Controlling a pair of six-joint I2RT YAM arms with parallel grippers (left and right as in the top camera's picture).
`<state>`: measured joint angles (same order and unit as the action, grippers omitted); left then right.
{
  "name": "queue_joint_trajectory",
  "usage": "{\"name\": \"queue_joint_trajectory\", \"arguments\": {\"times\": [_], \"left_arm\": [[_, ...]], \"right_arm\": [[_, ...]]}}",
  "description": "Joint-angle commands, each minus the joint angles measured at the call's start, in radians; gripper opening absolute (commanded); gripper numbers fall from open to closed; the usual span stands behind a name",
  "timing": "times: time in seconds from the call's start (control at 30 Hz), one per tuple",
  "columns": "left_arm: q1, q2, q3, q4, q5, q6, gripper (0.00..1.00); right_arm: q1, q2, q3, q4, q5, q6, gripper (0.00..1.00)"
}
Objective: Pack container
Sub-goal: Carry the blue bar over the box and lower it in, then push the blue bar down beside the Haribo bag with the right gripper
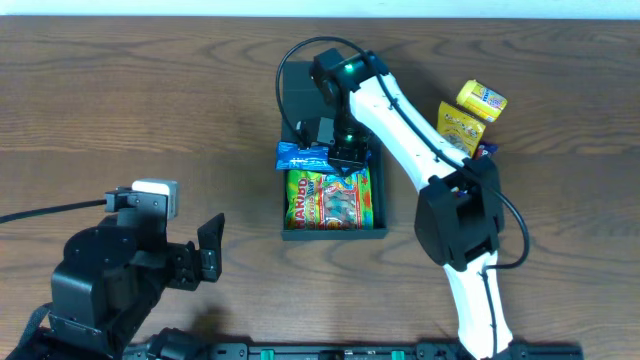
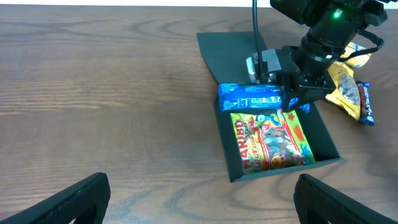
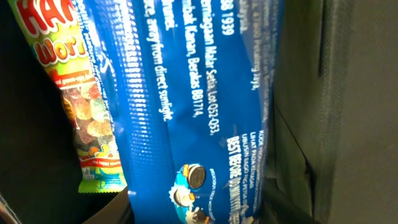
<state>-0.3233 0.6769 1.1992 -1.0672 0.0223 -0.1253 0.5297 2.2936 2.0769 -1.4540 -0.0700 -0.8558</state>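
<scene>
The container (image 1: 335, 235) sits open near the middle of the table (image 1: 120, 90), its flip lid (image 1: 300, 88) lying flat behind it. A Haribo gummy packet (image 1: 328, 198) lies flat inside and fills most of the front part of the floor.

The right pincer (image 1: 348, 155) reaches down over the rear of the box and is clamped on the right end of a blue cookie packet (image 1: 305, 155). The packet stretches crosswise above the top edge of the Haribo packet, and its left end pokes out past the box's left wall. In the right wrist view the blue wrapper (image 3: 205, 106) fills the frame beside the dark inner wall (image 3: 367, 93), hiding the pincer's own tips.

The white right arm (image 1: 400, 120) crosses the box's rear right corner. To its right, on the table, lie a yellow snack packet, a yellow tub and a dark wrapped bar (image 2: 365, 102), partly covered by the arm from overhead.

The left pincer (image 1: 205, 250) hangs high at the left, well apart from the box, its fingers (image 2: 74, 199) spread wide and holding nothing.
</scene>
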Motion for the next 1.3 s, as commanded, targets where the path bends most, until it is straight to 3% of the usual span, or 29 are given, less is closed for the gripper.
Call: {"name": "queue_joint_trajectory", "arguments": {"times": [0.0,1.27], "left_arm": [[0.004,-0.003,0.008,0.001,-0.008,0.018,0.95],[0.004,-0.003,0.008,-0.009,-0.007,0.018,0.95]], "right_arm": [[0.006,-0.010,-0.005,-0.022,0.048,-0.013,0.01],[0.006,-0.010,-0.005,-0.068,0.074,0.007,0.01]]}}
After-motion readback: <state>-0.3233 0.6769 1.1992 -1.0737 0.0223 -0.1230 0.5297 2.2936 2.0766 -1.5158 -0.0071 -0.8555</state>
